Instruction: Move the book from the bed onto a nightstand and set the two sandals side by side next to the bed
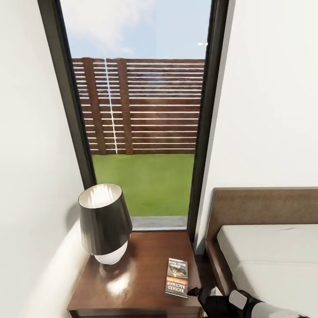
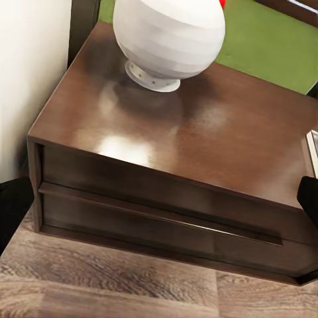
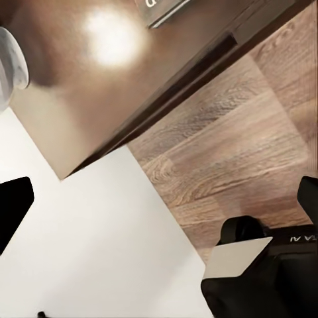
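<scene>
Head view: a glossy dark-brown wooden nightstand (image 1: 132, 274) stands in a corner between a white wall and a low dark-brown wooden bed with a light-grey mattress (image 1: 269, 251). A small thin paperback book with a dark cover and an orange band (image 1: 177, 277) lies flat on the nightstand top, near its front edge on the bed side. A table lamp with a dark shade and white round base (image 1: 104, 223) stands on the far side of the top, well apart from the book. Behind them a tall dark-framed window (image 1: 141, 115) shows grass and a slatted brown fence. A black and white robot arm (image 1: 238, 304) reaches in just beside the book; whether its gripper is spread cannot be told.

Left wrist view: the nightstand's drawer front (image 2: 165, 218), the lamp's white base (image 2: 165, 36) and the wood-plank floor (image 2: 99, 285).

Right wrist view: two dark fingertips (image 3: 13, 209) stand wide apart, holding nothing, over the nightstand edge (image 3: 126, 99) and the floor (image 3: 238, 146).
</scene>
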